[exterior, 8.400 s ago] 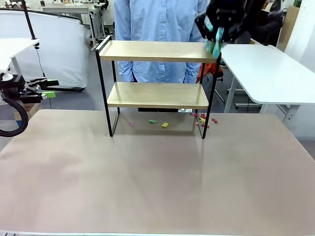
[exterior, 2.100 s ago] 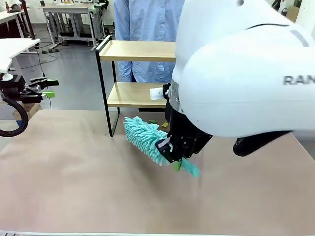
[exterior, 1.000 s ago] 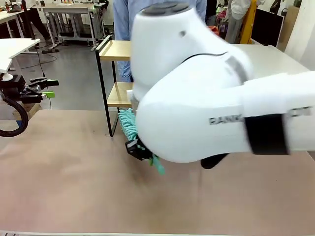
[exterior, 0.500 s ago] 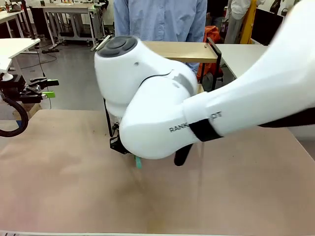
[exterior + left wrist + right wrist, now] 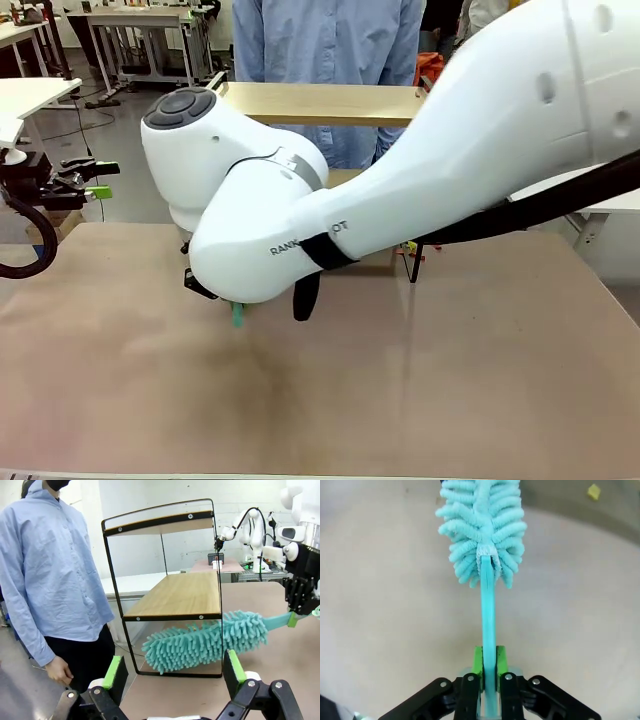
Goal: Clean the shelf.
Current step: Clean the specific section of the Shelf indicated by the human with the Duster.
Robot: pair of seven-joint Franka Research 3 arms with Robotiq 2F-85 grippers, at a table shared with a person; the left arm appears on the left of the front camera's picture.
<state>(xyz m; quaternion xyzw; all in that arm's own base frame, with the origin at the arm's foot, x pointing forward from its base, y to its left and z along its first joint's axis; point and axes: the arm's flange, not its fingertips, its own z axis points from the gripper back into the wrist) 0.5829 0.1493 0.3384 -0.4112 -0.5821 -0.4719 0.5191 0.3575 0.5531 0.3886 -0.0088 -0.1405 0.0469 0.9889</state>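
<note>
The shelf (image 5: 172,594) has two light wooden boards in a thin black frame. In the front view my right arm covers most of the shelf, leaving its top board (image 5: 320,102) showing. My right gripper (image 5: 489,669) is shut on the handle of a teal fluffy duster (image 5: 482,527). Seen from the left wrist, the duster (image 5: 205,641) lies level and low beside the shelf's foot, under the lower board, with the right gripper (image 5: 299,596) at its handle end. My left gripper (image 5: 174,672) stands open and empty, off the table's left side (image 5: 85,182).
A person in a light blue shirt (image 5: 320,40) stands behind the shelf. Small coloured scraps (image 5: 408,248) lie on the tan table (image 5: 450,380) near the shelf's right leg, and a yellow scrap (image 5: 593,491) lies beyond the duster head.
My right arm has swung leftward across the front of the shelf, carrying the duster toward the shelf's left leg. The left arm has not moved.
</note>
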